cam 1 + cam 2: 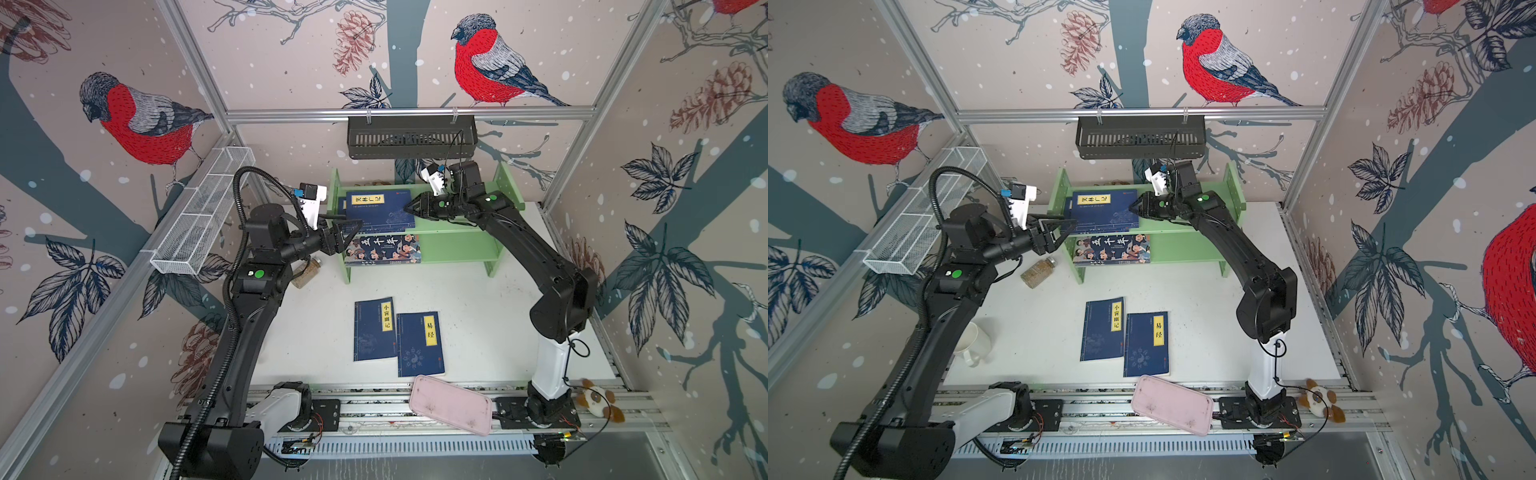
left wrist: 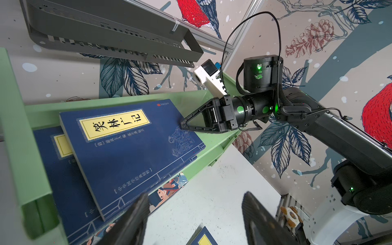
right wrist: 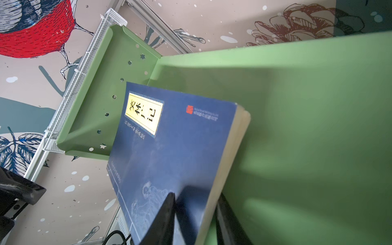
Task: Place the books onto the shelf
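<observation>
Green shelf [image 1: 457, 249] sits at the back of the table [image 1: 478, 324], and three of the books are already on it. The upper tier has two navy ones stacked: the top book [image 1: 380, 212] lies skewed over the under book [image 2: 63, 180], which only peeks out on the left in both top views. The cartoon book [image 1: 382, 249] lies flat at the left end of the lower tier.

The right gripper [image 1: 408, 206] is at the middle of the top book's right-hand edge. In the right wrist view its fingers [image 3: 165, 218] sit one on the cover and the other past the page edge, so it's closing on that edge.

The left gripper [image 1: 352, 233] hangs at the front left of the upper tier, jaws spread, nothing between them. In the left wrist view one finger [image 2: 135, 216] overlaps the front edge of the stack; can't tell if it's touching.

Two more navy ones lie flat on the table in front of the shelf. The fourth book [image 1: 374, 328] and the fifth book [image 1: 419, 345] are side by side, edges touching or just overlapping. A pink tray [image 1: 451, 405] sits just in front of them, on the rail at the table's front edge.
</observation>
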{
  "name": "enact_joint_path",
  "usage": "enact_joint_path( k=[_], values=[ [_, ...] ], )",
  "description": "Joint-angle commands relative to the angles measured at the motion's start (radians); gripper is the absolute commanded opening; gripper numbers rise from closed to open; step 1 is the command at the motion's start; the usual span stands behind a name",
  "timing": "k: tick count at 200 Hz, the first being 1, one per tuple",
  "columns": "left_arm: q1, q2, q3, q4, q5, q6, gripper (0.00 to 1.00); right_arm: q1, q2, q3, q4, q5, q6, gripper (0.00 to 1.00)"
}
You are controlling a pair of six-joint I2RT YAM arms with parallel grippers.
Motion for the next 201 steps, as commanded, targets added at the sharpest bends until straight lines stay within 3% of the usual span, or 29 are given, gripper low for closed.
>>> enact_joint_path(
  k=[1, 119, 201],
  values=[
    [0.003, -0.005, -0.001, 0.012, 0.014, 0.023, 0.70, 0.004, 0.001, 0.008, -0.008, 0.019, -0.024, 0.29],
    [0.003, -0.022, 0.004, 0.000, -0.049, 0.087, 0.70, 0.031, 0.002, 0.006, 0.025, 0.037, 0.038, 0.28],
    [0.003, -0.042, 0.051, -0.070, -0.238, 0.274, 0.70, 0.051, -0.006, 0.005, 0.030, 0.073, 0.079, 0.28]
  ],
)
